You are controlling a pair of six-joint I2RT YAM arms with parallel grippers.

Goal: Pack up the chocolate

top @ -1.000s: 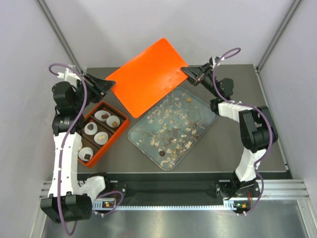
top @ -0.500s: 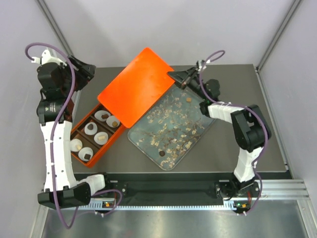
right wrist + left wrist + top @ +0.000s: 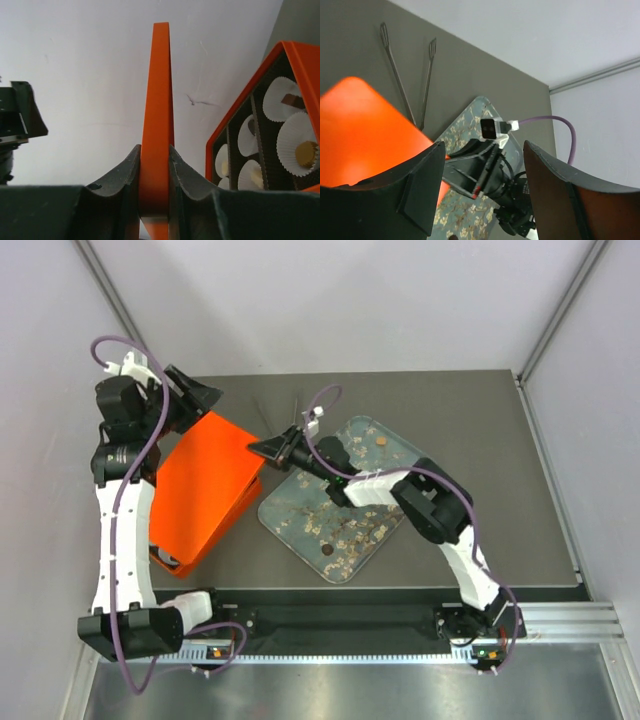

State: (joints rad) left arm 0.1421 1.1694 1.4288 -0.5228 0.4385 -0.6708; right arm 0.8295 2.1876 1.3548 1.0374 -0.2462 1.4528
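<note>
Your right gripper [image 3: 155,152] pinches the lid [image 3: 205,490] by its edge, holding it tilted over the box [image 3: 235,107] for closing. Inside, chocolates [image 3: 305,153] sit in paper cups [image 3: 280,92]; your left gripper [image 3: 197,397] hangs open beside the lid.

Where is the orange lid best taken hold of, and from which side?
At its thin edge, from the side, jaws across the thickness: the orange lid is a flat sheet with no handle. The right tool pinches it so.
</note>
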